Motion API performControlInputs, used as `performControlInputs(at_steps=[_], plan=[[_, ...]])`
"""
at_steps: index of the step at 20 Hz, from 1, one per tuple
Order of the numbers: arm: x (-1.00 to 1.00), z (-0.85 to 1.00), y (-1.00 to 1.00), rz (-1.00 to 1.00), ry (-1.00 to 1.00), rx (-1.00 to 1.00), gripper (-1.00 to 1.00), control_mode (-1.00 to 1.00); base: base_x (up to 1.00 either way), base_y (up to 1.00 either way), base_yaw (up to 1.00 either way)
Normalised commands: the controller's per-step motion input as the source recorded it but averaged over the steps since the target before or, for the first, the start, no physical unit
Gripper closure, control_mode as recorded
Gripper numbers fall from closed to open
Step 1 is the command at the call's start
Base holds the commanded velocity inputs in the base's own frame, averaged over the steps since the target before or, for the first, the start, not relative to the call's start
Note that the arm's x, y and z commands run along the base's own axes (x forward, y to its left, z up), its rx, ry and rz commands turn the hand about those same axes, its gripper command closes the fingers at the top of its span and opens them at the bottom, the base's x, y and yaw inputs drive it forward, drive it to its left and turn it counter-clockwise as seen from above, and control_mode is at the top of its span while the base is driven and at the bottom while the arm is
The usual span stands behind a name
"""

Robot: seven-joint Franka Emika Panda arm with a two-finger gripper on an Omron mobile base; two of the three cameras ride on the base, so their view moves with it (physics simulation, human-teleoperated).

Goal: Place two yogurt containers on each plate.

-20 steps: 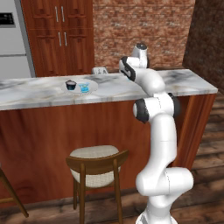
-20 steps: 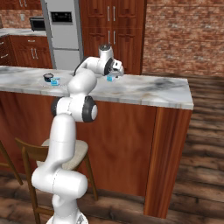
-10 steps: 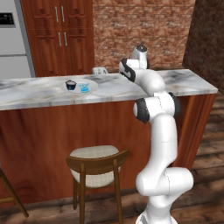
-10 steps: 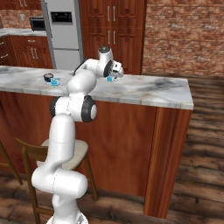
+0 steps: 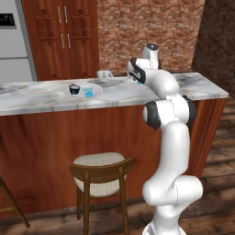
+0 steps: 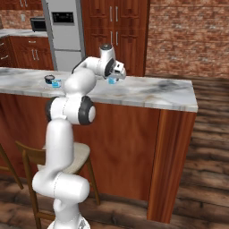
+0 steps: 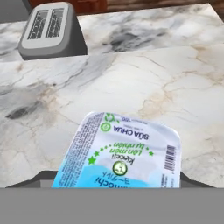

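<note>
Hand view: toaster [image 7: 51,29] beyond yogurt container [image 7: 122,153]; marble counter [image 7: 166,78] around.

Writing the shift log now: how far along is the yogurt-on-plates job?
Done: two yogurt containers sit on the pale plate, a blue one and a dark one. In hand: the gripper is down on another yogurt container at the marble counter; whether it is gripped I cannot tell. Left: carry it to a plate and add the others. A toaster stands behind.

A glossy white arm [image 5: 172,151] of rounded tubular segments, with dark bands at its joints and a dark-capped wrist.
</note>
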Motion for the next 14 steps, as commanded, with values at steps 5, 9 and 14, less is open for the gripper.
performControlInputs(at_steps=[5,9,14], plan=[[-0.77,0.01,-0.11,0.0,0.0,0.0,1.0,-1.0,0.0,0.0,0.0],[-0.94,0.05,-0.1,0.0,0.0,0.0,1.0,-1.0,0.0,0.0,0.0],[-0.9,0.22,0.0,0.0,0.0,0.0,1.0,-1.0,0.0,0.0,0.0]])
